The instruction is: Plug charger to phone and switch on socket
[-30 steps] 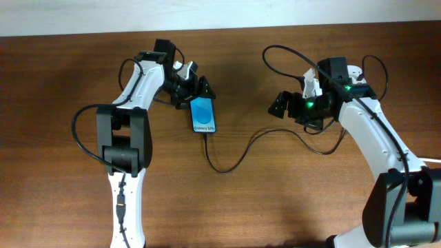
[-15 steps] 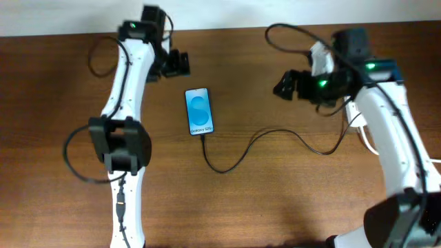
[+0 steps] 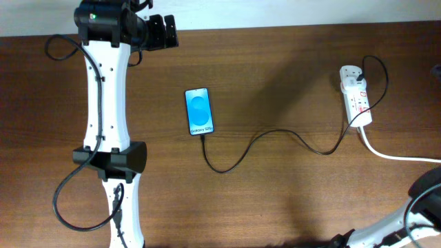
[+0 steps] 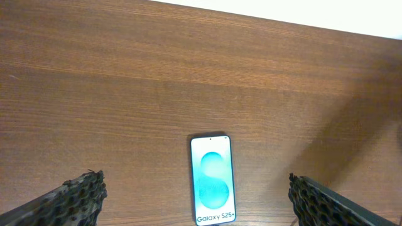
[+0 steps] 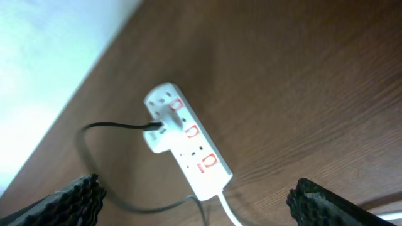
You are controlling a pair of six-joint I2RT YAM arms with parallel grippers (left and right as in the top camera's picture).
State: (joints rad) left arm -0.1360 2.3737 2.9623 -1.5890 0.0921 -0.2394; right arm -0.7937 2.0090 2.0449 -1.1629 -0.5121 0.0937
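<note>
Black charger (image 3: 275, 134) is linking phone (image 3: 199, 111) and socket (image 3: 356, 96) while left gripper (image 4: 196, 185) and right gripper (image 5: 196, 187), fingers apart and empty, are retreating, suggesting the task is finishing.

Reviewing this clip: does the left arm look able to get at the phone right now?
Probably yes: the left claw is open, and its wrist view shows the phone lying flat on the table with nothing in the way.

L fingers (image 4: 75, 199) & R fingers (image 5: 69, 202) both spread wide
</note>
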